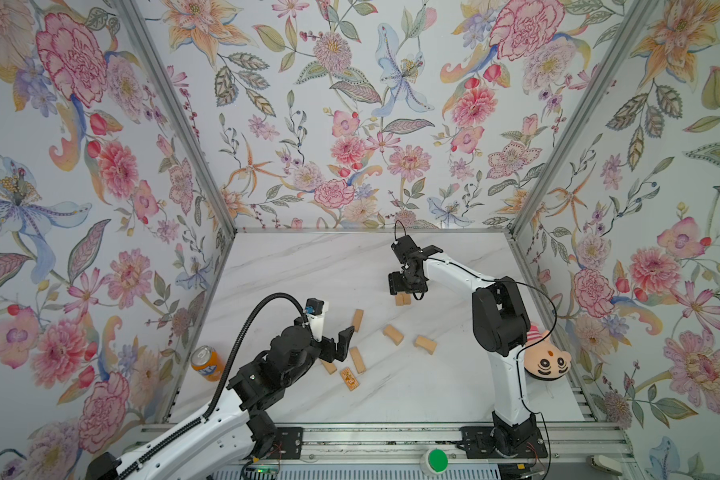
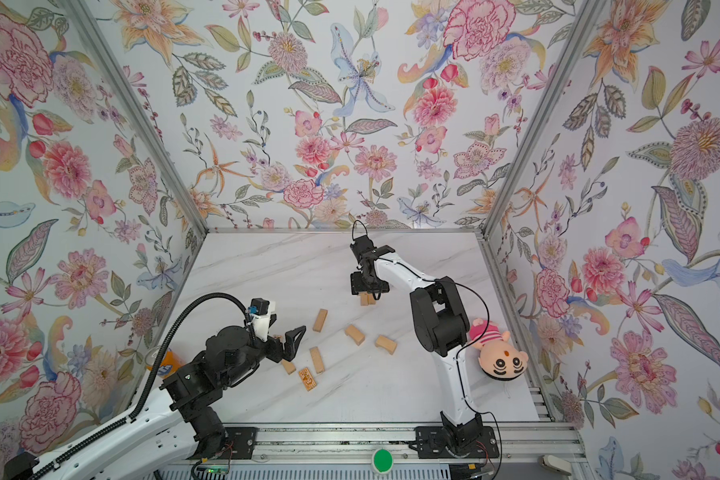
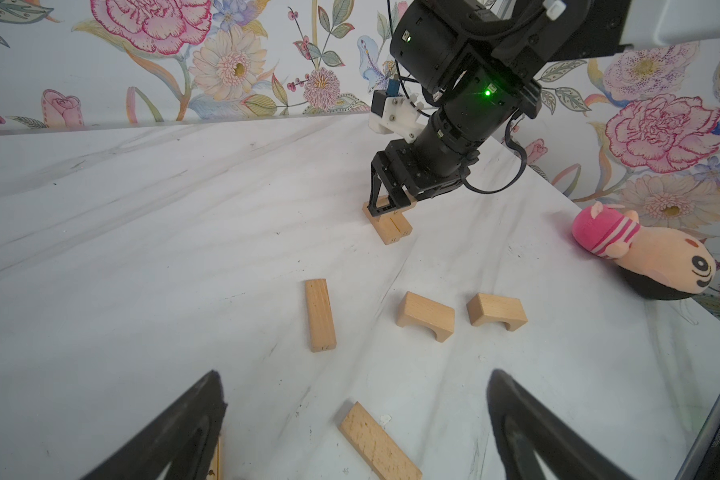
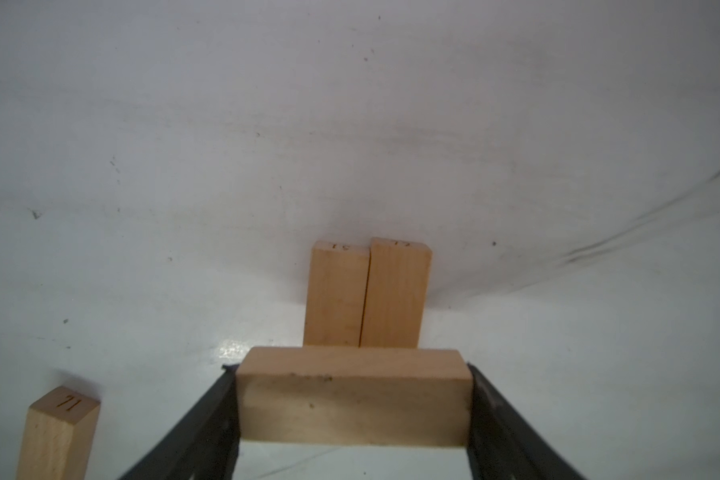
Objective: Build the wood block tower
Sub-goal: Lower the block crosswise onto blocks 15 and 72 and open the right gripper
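The right gripper [image 4: 352, 374] clamps a plain wood block [image 4: 352, 409] crosswise just over two blocks [image 4: 366, 295] lying side by side on the table [image 1: 308, 270], the tower's base layer. The left gripper [image 1: 344, 345] hangs spread wide and empty. Six loose blocks [image 1: 393, 334] are scattered nearby, not yet stacked.

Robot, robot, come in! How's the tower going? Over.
Left pincer open. Right pincer shut on a block, crosswise over the base pair. Loose blocks lie well clear.
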